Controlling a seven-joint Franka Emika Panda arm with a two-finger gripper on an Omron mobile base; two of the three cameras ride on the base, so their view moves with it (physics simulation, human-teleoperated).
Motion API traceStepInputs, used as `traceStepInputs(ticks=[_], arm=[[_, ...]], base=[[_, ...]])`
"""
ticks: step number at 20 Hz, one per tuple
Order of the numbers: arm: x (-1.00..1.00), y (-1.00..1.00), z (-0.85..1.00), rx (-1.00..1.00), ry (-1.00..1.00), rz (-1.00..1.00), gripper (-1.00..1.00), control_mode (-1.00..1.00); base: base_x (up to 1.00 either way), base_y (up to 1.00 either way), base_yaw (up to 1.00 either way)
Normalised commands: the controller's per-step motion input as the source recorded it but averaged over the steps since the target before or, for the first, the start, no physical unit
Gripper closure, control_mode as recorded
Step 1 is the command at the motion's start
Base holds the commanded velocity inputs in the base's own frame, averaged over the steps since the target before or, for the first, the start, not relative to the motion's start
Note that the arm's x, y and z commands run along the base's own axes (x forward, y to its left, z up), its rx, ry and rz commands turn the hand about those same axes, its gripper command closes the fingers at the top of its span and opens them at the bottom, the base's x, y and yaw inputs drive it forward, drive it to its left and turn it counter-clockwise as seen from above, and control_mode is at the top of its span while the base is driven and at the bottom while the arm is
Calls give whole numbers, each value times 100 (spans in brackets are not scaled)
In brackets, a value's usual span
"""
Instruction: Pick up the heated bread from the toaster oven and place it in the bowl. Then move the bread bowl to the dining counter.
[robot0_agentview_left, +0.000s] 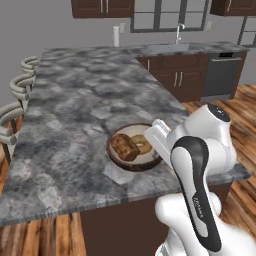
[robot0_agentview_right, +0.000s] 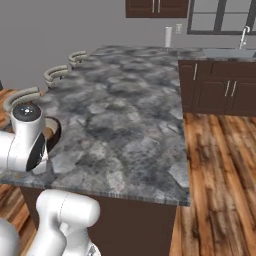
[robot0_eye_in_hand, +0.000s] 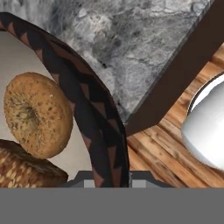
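The bowl (robot0_agentview_left: 131, 168), dark brown at the rim and pale inside, is held above the marbled dining counter (robot0_agentview_left: 75, 100) close to its near edge. In it lie the golden-brown heated bread (robot0_agentview_left: 124, 146) and a tan ring-shaped pastry (robot0_agentview_left: 143, 145). My gripper (robot0_agentview_left: 156, 145) sits at the bowl's right rim. In the hand view the bowl's rim (robot0_eye_in_hand: 87, 100) runs down between the jaws of the gripper (robot0_eye_in_hand: 110, 181), which looks shut on it. The pastry (robot0_eye_in_hand: 37, 113) and a corner of the bread (robot0_eye_in_hand: 22, 168) lie just inside the rim. The toaster oven is out of view.
Bar stools (robot0_agentview_left: 20, 85) line the counter's far left side. Past the counter (robot0_agentview_right: 125, 110) stand a sink with faucet (robot0_agentview_left: 177, 35), dark cabinets and a dishwasher (robot0_agentview_left: 222, 75). A white roll (robot0_agentview_left: 116, 36) stands at the back. Wooden floor (robot0_agentview_right: 220, 165) lies to the right.
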Motion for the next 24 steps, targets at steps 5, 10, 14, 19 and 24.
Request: traceStepInputs(ticks=[5,10,14,19,24], arm=[[81,0,-9,1,5,-1,100,-100],[100,0,-11,18,23,0,100,-100],[88,0,-8,14,22,0,100,-100],[24,30,-11,-2,-1,1,100,-100],[87,52,-34,-5,-6,0,100,-100]], base=[[0,0,0],[0,0,0],[0,0,0],[0,0,0],[0,0,0]])
